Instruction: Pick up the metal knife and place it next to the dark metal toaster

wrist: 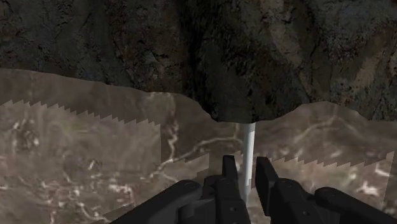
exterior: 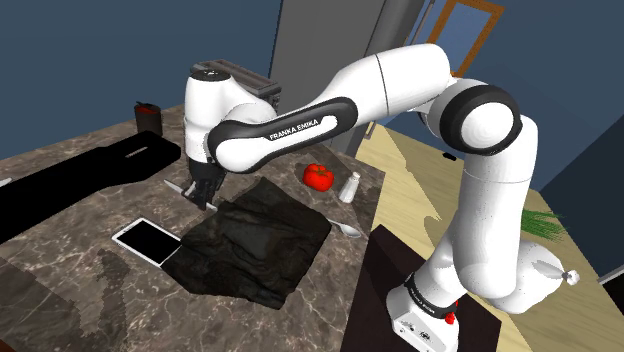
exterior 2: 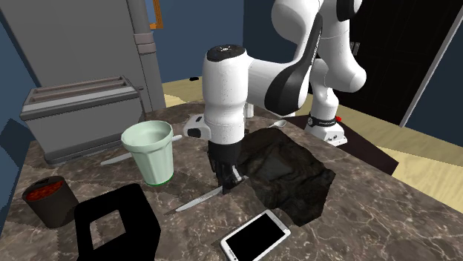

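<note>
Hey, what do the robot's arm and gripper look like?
The arm is glossy white with rounded links and dark joints; one dark band carries white FRANKA EMIKA lettering. The gripper is all black, with two slim fingers.

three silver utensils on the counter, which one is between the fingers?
The knife between the green cup and the dark cloth; the gripper is still open around it. Another utensil lies by the toaster, a spoon beyond the cloth.
</note>
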Tool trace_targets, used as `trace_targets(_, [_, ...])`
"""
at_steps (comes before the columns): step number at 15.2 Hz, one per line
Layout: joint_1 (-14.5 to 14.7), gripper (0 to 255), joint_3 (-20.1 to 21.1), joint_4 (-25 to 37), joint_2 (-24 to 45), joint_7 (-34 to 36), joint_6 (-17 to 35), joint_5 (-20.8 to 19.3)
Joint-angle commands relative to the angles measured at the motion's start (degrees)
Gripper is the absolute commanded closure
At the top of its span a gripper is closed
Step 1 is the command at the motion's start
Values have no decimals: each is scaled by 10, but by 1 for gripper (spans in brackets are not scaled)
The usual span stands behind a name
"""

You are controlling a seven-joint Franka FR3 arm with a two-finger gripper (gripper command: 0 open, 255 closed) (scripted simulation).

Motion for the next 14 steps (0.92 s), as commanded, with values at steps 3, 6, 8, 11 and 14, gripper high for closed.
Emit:
trace_targets(3, [0,255,0,0,0,0,0,0])
trace_targets(6, [0,255,0,0,0,0,0,0])
trace_targets(8, [-1,255,1,2,-4,-1,-6,2])
trace_targets(11, [-2,255,3,11,-14,-4,-25,6])
trace_targets(14, [-3,255,5,21,-24,-7,-44,10])
